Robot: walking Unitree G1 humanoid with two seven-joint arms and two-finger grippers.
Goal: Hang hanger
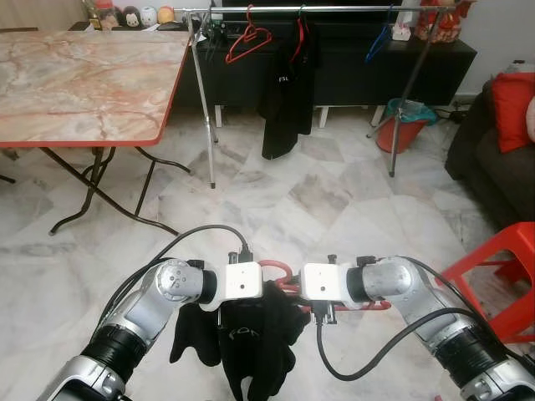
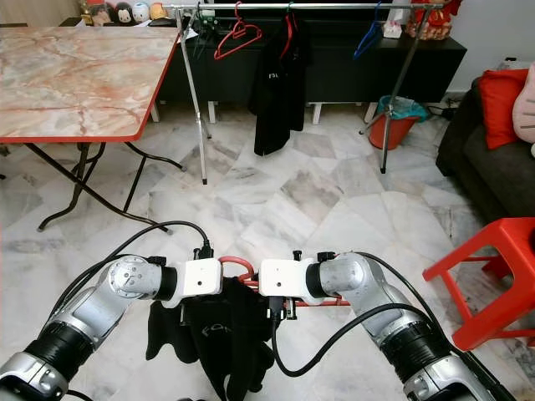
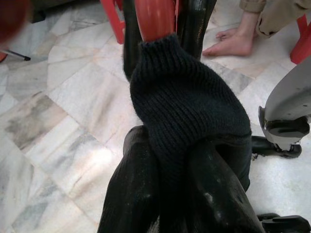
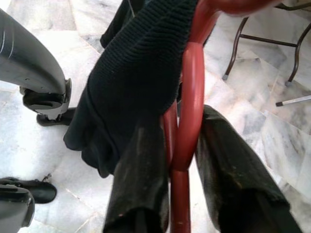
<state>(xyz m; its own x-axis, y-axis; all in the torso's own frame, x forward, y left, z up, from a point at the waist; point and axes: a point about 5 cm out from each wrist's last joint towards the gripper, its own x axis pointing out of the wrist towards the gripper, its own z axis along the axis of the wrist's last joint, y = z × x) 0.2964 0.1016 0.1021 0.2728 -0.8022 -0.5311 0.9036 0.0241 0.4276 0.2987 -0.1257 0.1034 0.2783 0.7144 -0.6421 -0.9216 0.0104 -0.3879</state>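
progress was early: both grippers, left gripper (image 3: 165, 160) and right gripper (image 4: 194, 189), clamped the red hanger (image 4: 187, 107) with its black garment (image 1: 251, 342), well short of the rail (image 1: 318, 9); hanging remained.

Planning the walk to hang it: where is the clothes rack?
In the left eye view the clothes rack stands ahead across the marble floor, right of the folding table, before the black cabinet.

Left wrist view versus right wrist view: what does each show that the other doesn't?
Left wrist alone: a person's bare foot on the marble floor. Right wrist alone: folding table legs, and the red hanger running between the right gripper fingers. Both: the black knit garment draped on the hanger, which the left gripper also clamps.
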